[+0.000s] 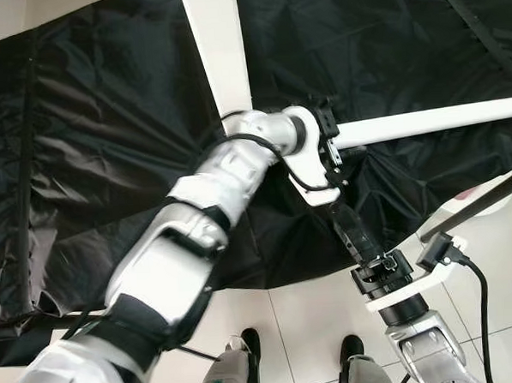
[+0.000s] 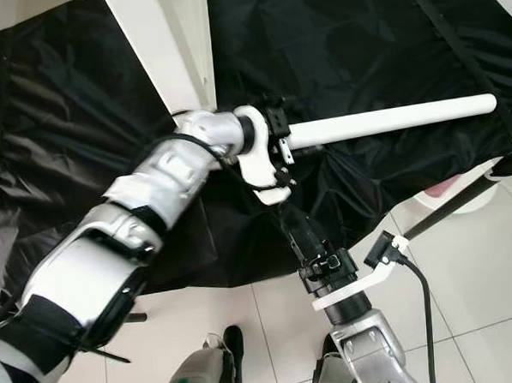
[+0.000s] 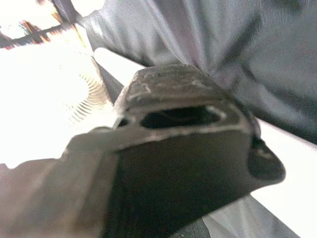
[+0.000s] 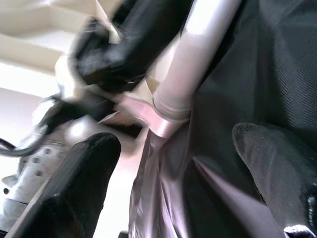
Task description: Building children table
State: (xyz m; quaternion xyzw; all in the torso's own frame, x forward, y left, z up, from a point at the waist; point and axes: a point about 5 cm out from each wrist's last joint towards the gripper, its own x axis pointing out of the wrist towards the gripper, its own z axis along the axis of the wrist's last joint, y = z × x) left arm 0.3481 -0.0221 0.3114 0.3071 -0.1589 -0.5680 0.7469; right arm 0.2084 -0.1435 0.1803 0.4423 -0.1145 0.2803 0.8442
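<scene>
Most of what's in front of the robot is a big crinkled black plastic sheet (image 1: 107, 139), draped over something bulky I can't identify. Below it the floor (image 1: 306, 326) is pale glossy tile with thin grout lines, and the robot's own feet (image 1: 247, 351) poke in at the bottom edge. A flat white board (image 1: 218, 48) runs from the top of the head view down toward the middle, lying on the sheet. Off to the right there's a thin dark rod (image 2: 450, 203) slanting across the tiles near a white rounded thing that's cut off at the edge.

The task piece here is a round white table leg (image 2: 390, 118), lying nearly level over the black sheet, its free end pointing right and its near end at the left wrist.

The left arm comes up from the lower left, elbow bent, forearm angled up and right. The left gripper (image 1: 335, 144) sits right at the near end of the leg; its fingers look clamped around it, but the wrist camera is blocked by one blurry black finger (image 3: 188, 148), so that's a best read.

The right arm rises from the bottom, forearm pointing up and a bit left, a black cable (image 1: 481, 300) looping off its wrist mount. The right gripper (image 4: 173, 163) is just under the left wrist, fingers (image 4: 84, 168) spread wide with only sheet between them, holding nothing.
</scene>
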